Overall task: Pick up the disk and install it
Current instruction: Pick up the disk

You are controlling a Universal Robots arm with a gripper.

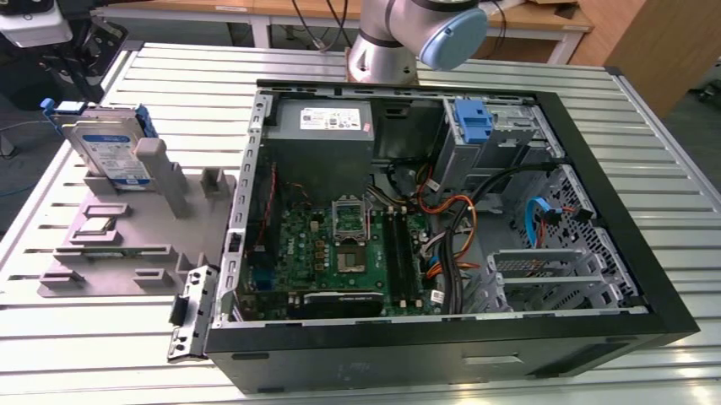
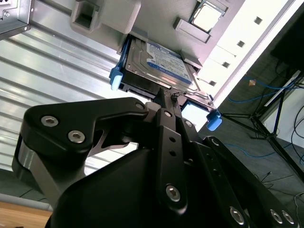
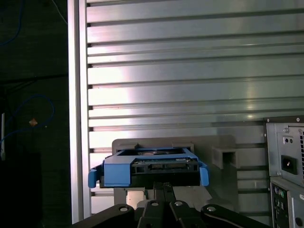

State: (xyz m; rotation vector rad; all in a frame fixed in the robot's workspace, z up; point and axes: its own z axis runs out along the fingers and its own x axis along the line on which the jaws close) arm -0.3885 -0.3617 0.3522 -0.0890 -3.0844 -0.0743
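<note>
The disk (image 1: 107, 148) stands on edge in a grey holder (image 1: 124, 245) at the exterior view's left, outside the computer case. It is silver with a white-and-blue label and blue rails. My gripper (image 1: 81, 84) hangs just above its upper end. In the second wrist view the black fingers (image 2: 164, 111) lie pressed together, and the gripper (image 2: 165, 97) reaches the end edge of the disk (image 2: 159, 64). The first wrist view has the blue-railed disk (image 3: 149, 166) end-on, right beyond the gripper (image 3: 164, 187). The gripper is shut with nothing between its fingers.
An open black computer case (image 1: 664, 321) lies on the slatted metal table (image 1: 90, 354). It holds a green motherboard (image 1: 338, 253), a grey power supply (image 1: 321, 122), cables and a blue bracket (image 1: 474, 118) in a bay. The arm's base (image 1: 389, 42) stands behind the case.
</note>
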